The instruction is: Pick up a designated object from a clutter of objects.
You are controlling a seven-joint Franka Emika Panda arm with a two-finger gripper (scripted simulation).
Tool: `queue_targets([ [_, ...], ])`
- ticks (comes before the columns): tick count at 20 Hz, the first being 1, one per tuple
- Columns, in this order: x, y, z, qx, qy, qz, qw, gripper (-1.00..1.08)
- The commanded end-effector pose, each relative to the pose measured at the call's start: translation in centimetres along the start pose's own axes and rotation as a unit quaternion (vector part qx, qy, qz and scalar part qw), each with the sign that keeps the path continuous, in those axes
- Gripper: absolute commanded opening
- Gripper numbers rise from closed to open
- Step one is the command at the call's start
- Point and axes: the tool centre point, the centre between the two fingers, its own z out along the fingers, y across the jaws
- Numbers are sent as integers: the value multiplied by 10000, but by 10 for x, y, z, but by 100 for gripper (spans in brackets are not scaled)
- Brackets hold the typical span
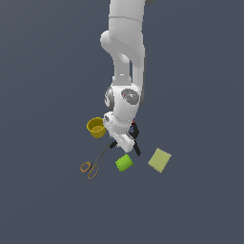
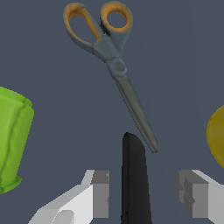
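gripper [image 2: 142, 194] straddling black clamp [image 2: 134, 175], wrist view only

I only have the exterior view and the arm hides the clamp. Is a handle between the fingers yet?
Observer: Yes. On the wrist view one black clamp handle lies between the fingers of the end effector, with gaps on both sides.
Operator: So the end effector is not closed?
Observer: Correct, open, neither pad touching the handle.
Operator: Are the scissors in the way?
Observer: The scissors blade tip ends just beyond the handle's end, outside the fingers.
Operator: Anything else close?
Observer: The green cylinder sits off to one side, the yellow cup to the other.
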Motion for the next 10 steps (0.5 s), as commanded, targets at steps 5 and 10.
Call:
queue_targets([
  [5, -1, 1, 19, -1, -1, 6, 10000, 28],
  [10, -1, 1, 24, 0, -1, 8, 10000, -100],
])
